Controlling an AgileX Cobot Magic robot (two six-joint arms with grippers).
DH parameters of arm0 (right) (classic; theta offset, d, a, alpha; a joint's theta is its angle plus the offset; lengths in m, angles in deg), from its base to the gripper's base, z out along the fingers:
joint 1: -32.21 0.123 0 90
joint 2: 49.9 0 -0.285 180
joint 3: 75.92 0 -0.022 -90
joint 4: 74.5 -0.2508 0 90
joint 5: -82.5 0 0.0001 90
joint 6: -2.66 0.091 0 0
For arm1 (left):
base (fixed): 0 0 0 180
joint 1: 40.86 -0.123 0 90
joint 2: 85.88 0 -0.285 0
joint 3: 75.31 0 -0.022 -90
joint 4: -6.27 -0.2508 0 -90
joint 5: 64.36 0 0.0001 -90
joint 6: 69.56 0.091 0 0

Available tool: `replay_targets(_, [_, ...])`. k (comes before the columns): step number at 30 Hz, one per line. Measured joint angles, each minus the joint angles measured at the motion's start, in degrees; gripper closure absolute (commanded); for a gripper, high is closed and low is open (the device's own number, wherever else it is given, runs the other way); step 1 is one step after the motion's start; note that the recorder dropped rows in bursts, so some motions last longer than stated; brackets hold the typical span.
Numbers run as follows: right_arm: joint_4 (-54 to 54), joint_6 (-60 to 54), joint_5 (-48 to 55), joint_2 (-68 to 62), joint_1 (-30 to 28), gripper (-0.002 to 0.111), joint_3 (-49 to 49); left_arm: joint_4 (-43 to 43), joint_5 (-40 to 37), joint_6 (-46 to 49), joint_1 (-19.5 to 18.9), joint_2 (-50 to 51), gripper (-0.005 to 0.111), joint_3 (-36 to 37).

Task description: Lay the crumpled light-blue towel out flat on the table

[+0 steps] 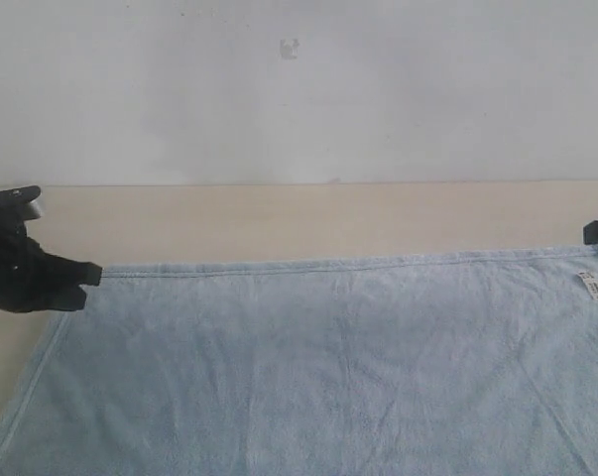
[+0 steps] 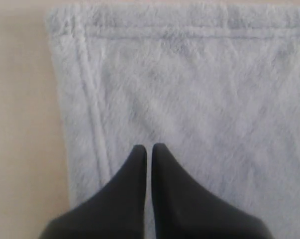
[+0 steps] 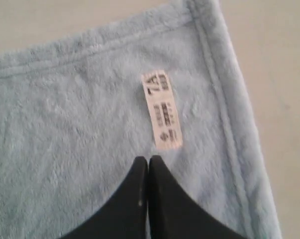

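The left tool [image 2: 149,146] has its fingers almost together, a thin slit between them and no cloth seen in it, over the towel [image 1: 328,367] near one corner. The right tool [image 3: 148,158] is closed too, tips just beside the white tag [image 3: 162,109], which reads "7A"; the smaller print is illegible. The towel lies flat on the table [image 1: 279,218].
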Motion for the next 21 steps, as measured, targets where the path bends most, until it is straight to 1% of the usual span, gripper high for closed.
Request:
replay_targets(3, [-0.36,-0.70,3.73,-5.86,0.00,0.108,-7.43,1.43,-3.57,0.00,0.00,3.63,0.103,-5.95])
replay_targets(6, [-0.36,-0.81,4.88,-9.36,0.00,0.108,-10.98,1.89,-3.61,0.00,0.24,6.06,0.103,-8.59])
replay_targets(13, [-0.42,-1.17,3.97,-13.39,0.00,0.108,-12.88,-0.04,2.83,0.00,0.34,9.74,0.103,-9.38])
replay_targets(18, [-0.42,-1.77,1.24,-13.62,0.00,0.108,-13.09,-0.63,8.68,0.00,0.57,10.92,0.103,-9.96])
replay_targets(21, [-0.42,-2.66,-0.26,-13.62,0.00,0.108,-13.09,-1.83,10.61,0.00,0.57,12.22,0.103,-11.49])
